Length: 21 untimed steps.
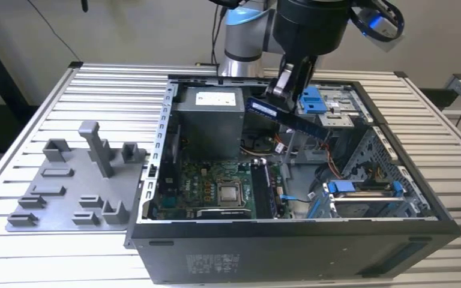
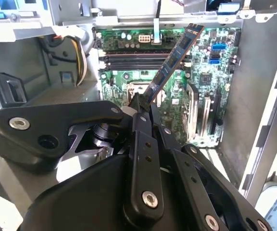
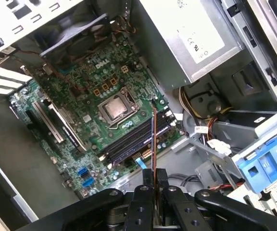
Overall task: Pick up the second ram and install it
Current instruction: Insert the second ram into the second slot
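While the open computer case (image 1: pixel 295 255) sits on a slatted table (image 1: pixel 46 258) (grey fixture (image 1: pixel 70 201) alongside), gripper (image 1: pixel 283 96) fingers (image 3: pixel 148 179) pinch a memory stick (image 1: pixel 307 126) over its motherboard (image 1: pixel 206 191).

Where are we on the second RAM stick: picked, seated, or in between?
Pick looks done: the gripper is shut on the second ram, held tilted in the air over the open case. In hand: it hangs above the memory slots. Left: seating; in both wrist views it is clear of the board, not in a slot.
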Each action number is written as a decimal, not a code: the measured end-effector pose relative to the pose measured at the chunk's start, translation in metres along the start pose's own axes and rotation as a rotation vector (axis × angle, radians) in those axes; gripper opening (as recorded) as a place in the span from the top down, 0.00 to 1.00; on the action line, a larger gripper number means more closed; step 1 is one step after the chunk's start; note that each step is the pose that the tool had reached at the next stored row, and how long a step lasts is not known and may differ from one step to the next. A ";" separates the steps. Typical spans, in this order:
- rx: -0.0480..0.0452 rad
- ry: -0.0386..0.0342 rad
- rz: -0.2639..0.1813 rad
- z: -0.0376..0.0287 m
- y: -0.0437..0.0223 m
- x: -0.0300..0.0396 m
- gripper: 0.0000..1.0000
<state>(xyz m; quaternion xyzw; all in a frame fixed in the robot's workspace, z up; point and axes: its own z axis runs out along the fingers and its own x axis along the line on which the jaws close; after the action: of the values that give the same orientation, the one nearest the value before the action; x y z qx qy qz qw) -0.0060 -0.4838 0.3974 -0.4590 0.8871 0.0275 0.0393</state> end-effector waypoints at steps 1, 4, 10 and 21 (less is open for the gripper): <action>0.0009 -0.0001 0.009 0.0001 0.0000 0.0000 0.86; 0.0036 -0.0004 0.037 0.0003 0.0000 0.0000 0.86; 0.0089 -0.0010 0.092 0.0007 0.0000 0.0001 0.86; 0.0191 -0.0023 0.199 0.0020 -0.0001 0.0002 0.86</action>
<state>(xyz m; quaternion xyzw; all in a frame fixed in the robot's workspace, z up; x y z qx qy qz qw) -0.0060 -0.4838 0.3954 -0.3683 0.9285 0.0234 0.0417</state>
